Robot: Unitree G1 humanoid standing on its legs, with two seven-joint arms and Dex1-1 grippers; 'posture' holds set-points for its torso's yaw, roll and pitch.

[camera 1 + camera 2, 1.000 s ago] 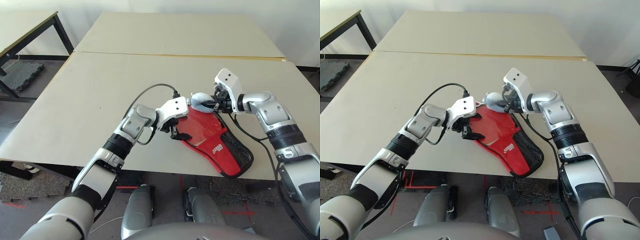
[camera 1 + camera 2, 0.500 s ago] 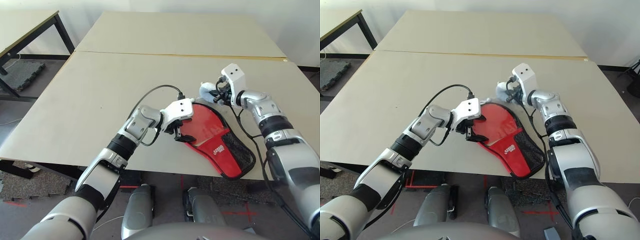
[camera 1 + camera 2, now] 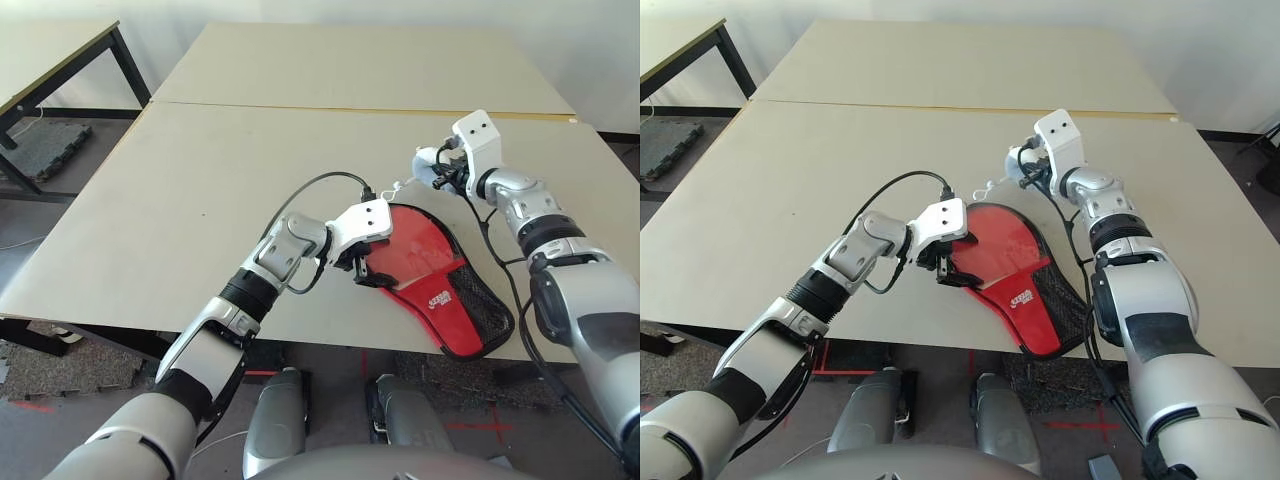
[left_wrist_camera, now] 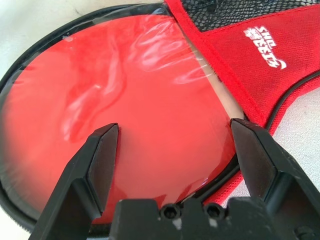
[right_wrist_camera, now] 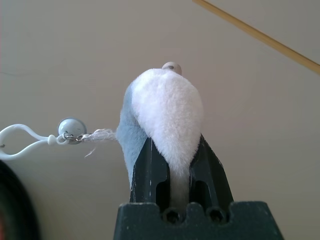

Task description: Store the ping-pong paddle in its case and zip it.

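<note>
Left claw [image 4: 172,150] gapes wide over stiff, slick red rubber paddle face [image 4: 125,100] inside floppy red fabric case [image 3: 440,290]; pinch case's black edging. Right claw [image 5: 172,155] clamps pale plush toy [image 5: 165,110].

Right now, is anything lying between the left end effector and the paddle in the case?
Yes, the case's clear plastic window. In the left wrist view the open left end effector hangs right over the paddle lying in the open case.
</note>
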